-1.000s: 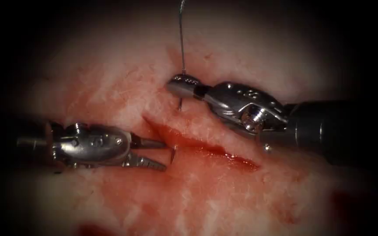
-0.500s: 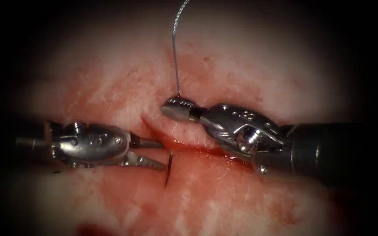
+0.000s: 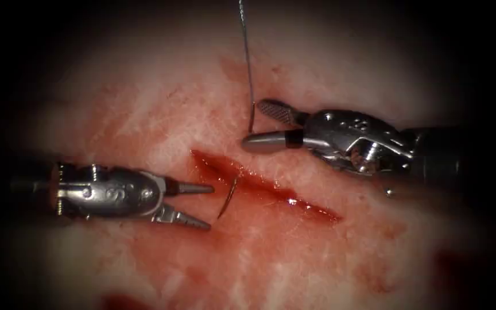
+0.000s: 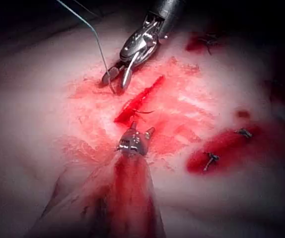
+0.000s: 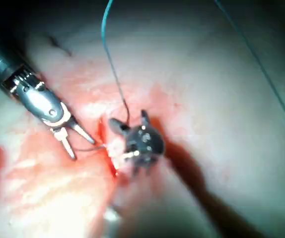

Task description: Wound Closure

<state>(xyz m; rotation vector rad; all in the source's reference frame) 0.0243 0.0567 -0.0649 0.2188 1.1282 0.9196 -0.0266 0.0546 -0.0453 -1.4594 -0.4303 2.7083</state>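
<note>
Tissue (image 3: 162,97), a pale pink slab of pork belly wetted with glossy red fluid (image 3: 271,252), was the largest thing we saw, and a dark red slanting cut (image 3: 265,186) ran across its middle. On the right of the cut we saw the right arm's silver wristed needle driver (image 3: 258,121), its two jaws spread well apart and holding nothing; the upper jaw showed its cross-hatched face and the lower one lay just above the tissue. On the left of the cut we saw the left arm's silver needle driver (image 3: 209,205) with its slim pointed jaws parted in a narrow V, likewise holding nothing. A thin grey thread (image 3: 248,63) came down from the top of the endoscope view and ended between the right tool's open jaws, where it met the darker, slightly curved end of the needle. Smallest of all was the slender curved steel needle (image 3: 228,198): a short arc of it stood out of the tissue at the left lip of the cut, just beyond the left tool's tips and apart from them, with its middle buried and its thread end standing out by the right tool's jaws. In the left wrist view we noted the same short arc (image 4: 143,112) lying between the two tools, and several small dark knotted stitches (image 4: 211,159) sat in red patches away from the cut.
</note>
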